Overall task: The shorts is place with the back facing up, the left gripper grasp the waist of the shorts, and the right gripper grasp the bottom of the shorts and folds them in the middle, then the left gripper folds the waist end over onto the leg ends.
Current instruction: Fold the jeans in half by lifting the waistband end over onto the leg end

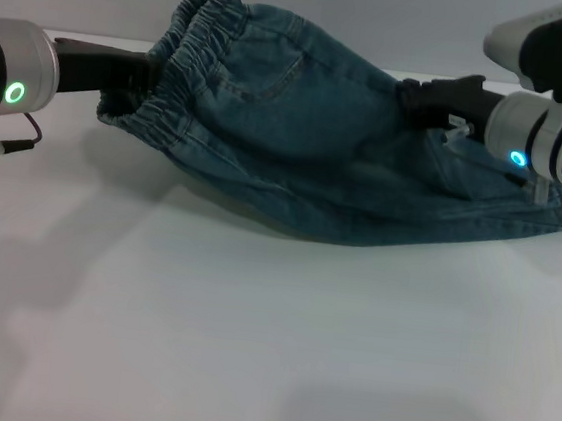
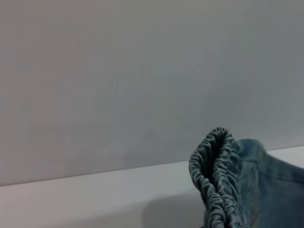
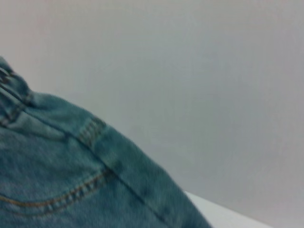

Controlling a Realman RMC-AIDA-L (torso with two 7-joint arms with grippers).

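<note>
One pair of shorts (image 1: pixel 308 143) hung lifted over the white tabletop (image 1: pixel 246 348), its long axis running side to side, the gathered waist of the shorts (image 1: pixel 182 54) pointing toward the robot's left and the leg ends (image 1: pixel 522 211) toward its right. Two hands held it: the left hand (image 1: pixel 139 75) was closed on the waist, and the right hand (image 1: pixel 424 97) was clamped on the denim partway toward the leg ends.

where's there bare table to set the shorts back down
The wide white table in front of the shorts is bare. The back strip is crowded: left gripper at the waist, right gripper partway along the shorts.
</note>
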